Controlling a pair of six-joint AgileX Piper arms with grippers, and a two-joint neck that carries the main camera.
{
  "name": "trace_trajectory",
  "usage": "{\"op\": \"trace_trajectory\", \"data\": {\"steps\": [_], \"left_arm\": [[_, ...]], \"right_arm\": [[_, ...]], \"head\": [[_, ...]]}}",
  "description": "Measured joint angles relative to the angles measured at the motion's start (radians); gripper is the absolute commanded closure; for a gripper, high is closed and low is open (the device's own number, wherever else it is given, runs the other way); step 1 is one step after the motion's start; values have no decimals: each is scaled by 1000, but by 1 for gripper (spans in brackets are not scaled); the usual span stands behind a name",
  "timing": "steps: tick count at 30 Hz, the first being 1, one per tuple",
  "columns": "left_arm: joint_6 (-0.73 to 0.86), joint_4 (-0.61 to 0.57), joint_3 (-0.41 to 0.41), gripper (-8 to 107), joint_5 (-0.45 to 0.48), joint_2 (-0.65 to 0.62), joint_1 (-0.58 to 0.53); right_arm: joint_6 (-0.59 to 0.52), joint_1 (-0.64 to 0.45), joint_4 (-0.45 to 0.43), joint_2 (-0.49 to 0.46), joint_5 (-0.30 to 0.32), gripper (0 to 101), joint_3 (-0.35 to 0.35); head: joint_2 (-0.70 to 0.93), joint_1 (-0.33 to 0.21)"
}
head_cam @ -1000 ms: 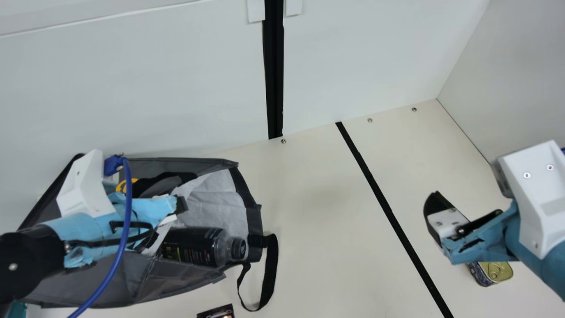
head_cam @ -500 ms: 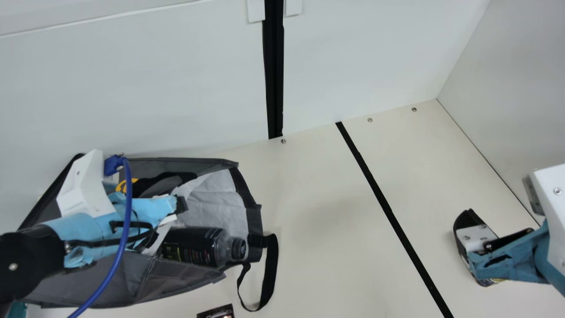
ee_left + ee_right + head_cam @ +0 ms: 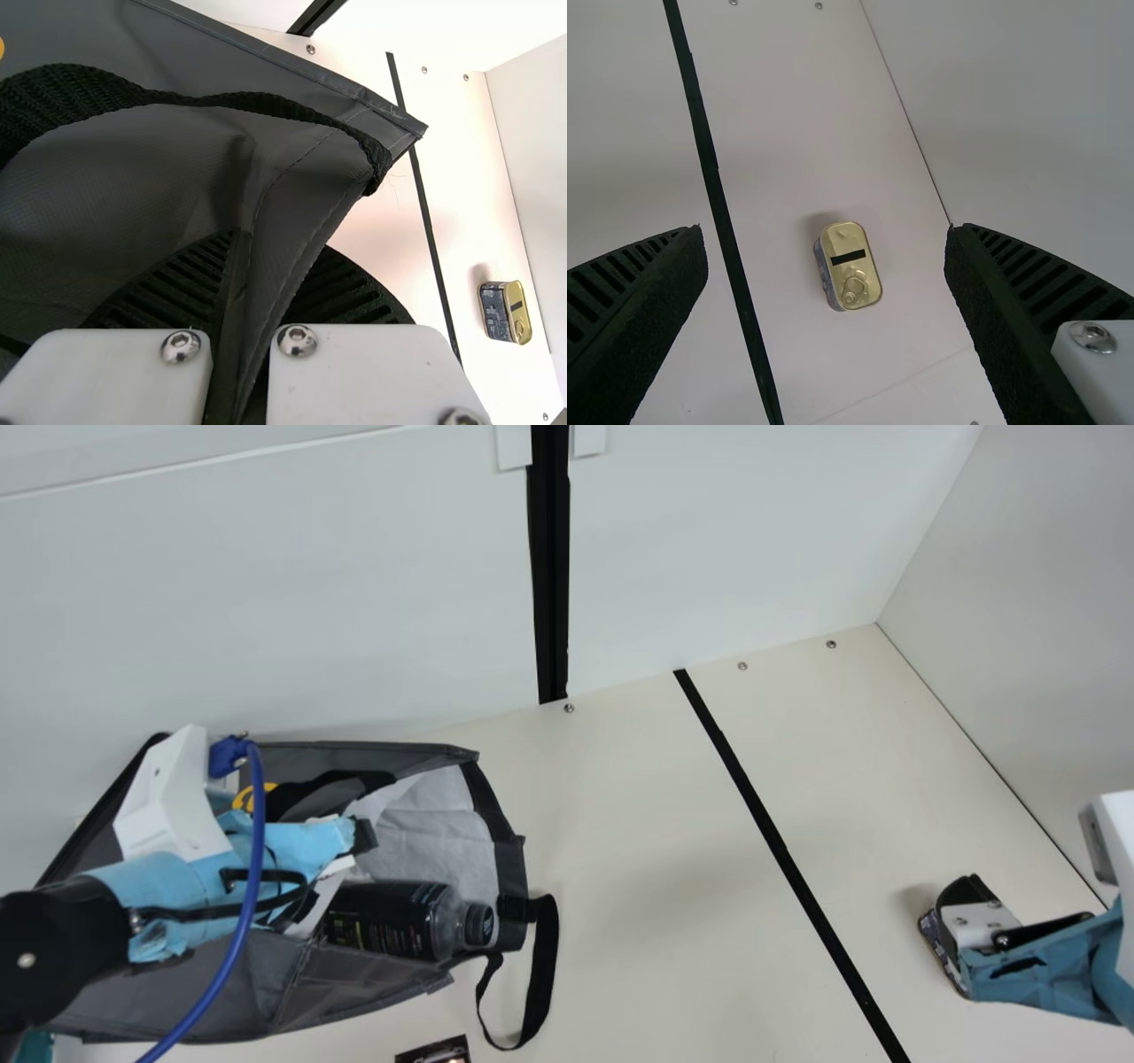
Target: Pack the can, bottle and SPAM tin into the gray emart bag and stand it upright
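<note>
While a dark, partly cut-off item point(image 3: 434, 1051) peeks in at the near edge of the surface point(image 3: 656, 921), the right gripper point(image 3: 970, 895) hangs over the SPAM tin point(image 3: 849, 266) — its jaws spread wide, nothing in their hold. The tin sits on the surface below, between the jaws as the right wrist view has it, pull-tab lid facing up. Across on the left, the gray emart bag point(image 3: 354, 983) gapes open, one black strap point(image 3: 547, 974) looped out onto the surface, and the bottle point(image 3: 390, 917) lies on its side in it, cap toward the mouth. Over the bag is the left gripper point(image 3: 359, 837), jaws closed on a fold of its gray fabric. A black stripe point(image 3: 780, 850) runs between bag and tin — and farthest back stands the pale wall point(image 3: 354, 584), a dark upright strip point(image 3: 551, 576) down it.
</note>
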Motion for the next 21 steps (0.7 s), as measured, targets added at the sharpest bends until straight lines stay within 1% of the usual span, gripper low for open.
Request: {"op": "trace_trajectory", "data": {"steps": [10,16,21], "left_arm": [[0,0,0,107,0,0,0],[0,0,0,107,0,0,0],[0,0,0,107,0,0,0]], "right_arm": [[-41,-96,40,-1,0,6,13],[-49,-116,47,-1,0,6,17],[-79,-123,47,3,-1,6,23]], "head": [[0,-2],[0,-2],[2,-2]]}}
